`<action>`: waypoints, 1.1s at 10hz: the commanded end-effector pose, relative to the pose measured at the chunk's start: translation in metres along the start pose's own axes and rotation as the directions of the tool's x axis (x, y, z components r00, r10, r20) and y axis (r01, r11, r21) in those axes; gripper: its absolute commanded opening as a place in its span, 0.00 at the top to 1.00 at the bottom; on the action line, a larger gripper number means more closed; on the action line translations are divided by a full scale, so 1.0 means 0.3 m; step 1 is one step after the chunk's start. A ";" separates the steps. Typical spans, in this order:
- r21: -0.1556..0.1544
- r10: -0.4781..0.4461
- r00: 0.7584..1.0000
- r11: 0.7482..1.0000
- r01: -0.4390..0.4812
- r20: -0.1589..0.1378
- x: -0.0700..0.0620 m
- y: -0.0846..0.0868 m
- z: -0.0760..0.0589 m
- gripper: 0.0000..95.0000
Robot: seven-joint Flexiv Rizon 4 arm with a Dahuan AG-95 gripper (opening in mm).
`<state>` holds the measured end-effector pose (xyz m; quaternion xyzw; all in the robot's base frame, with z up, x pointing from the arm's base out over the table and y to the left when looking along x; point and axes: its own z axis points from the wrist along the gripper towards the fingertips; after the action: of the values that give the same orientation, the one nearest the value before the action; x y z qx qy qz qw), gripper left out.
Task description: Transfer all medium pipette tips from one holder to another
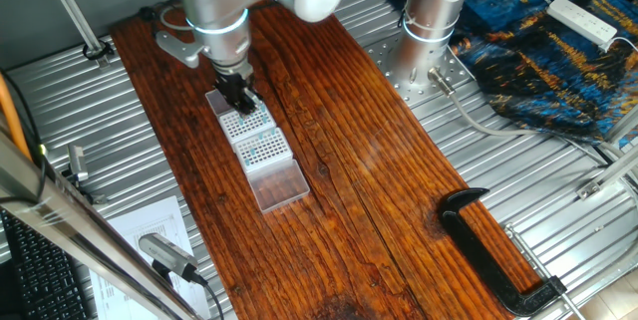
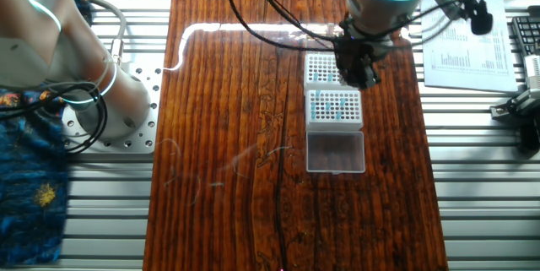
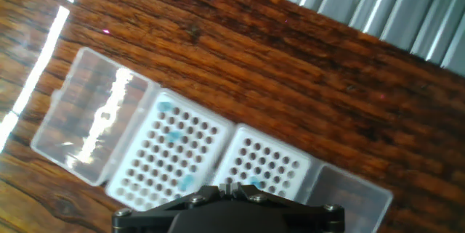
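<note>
Judging by where the blue dots sit, the transfer is under way but far from done. Two white holders lie end to end on the wooden surface (image 1: 349, 160), each with a clear lid folded open at its outer end.

One holder (image 2: 335, 106), next to the larger clear lid (image 2: 336, 152), carries most of the tips (image 2: 337, 112): in the other fixed view several teal dots are scattered over its grid, and one fixed view shows them clustered near its middle. The hand view shows a few blue tops (image 3: 171, 133) on that same rack, beside the lid (image 3: 91, 120).

The second holder (image 2: 321, 68) sits under the hand (image 2: 359, 70). Its holes look mostly bare, though the hand view shows one blue spot (image 3: 256, 184) at its near edge, right by the hand body. Whether that tip is seated in a hole or held in the fingers I cannot tell.

The hand (image 1: 240, 99) hangs low over this second holder in one fixed view, fingers pointing down at the grid. Its fingertips are nearly closed, but I cannot tell whether it is holding a tip.

So a few tips have crossed; several are left.
</note>
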<state>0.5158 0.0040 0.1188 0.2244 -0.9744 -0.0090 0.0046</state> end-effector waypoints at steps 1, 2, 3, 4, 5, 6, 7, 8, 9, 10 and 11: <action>0.003 -0.050 0.999 0.999 0.050 0.002 -0.018 -0.020 0.026 1.00; 0.003 -0.064 0.998 0.998 0.064 0.004 -0.019 -0.022 0.035 0.80; 0.002 -0.086 0.996 0.996 0.086 0.005 -0.020 -0.027 0.056 0.80; 0.002 -0.103 0.995 0.995 0.103 0.015 -0.021 -0.030 0.073 0.80; 0.003 -0.125 0.992 0.992 0.125 0.022 -0.021 -0.032 0.084 0.80; 0.005 -0.141 0.990 0.990 0.141 0.023 -0.021 -0.034 0.090 0.80; 0.007 -0.152 0.988 0.988 0.152 0.025 -0.018 -0.040 0.094 0.80; 0.008 -0.166 0.986 0.986 0.166 0.022 -0.015 -0.045 0.096 0.80; 0.005 -0.173 0.985 0.985 0.173 0.018 -0.012 -0.048 0.101 0.80; 0.004 -0.174 0.985 0.985 0.174 0.017 -0.010 -0.048 0.104 0.80; 0.003 -0.173 0.985 0.985 0.173 0.015 -0.004 -0.046 0.107 0.80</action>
<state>0.5221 -0.0077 0.0856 0.3078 -0.9514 -0.0109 -0.0028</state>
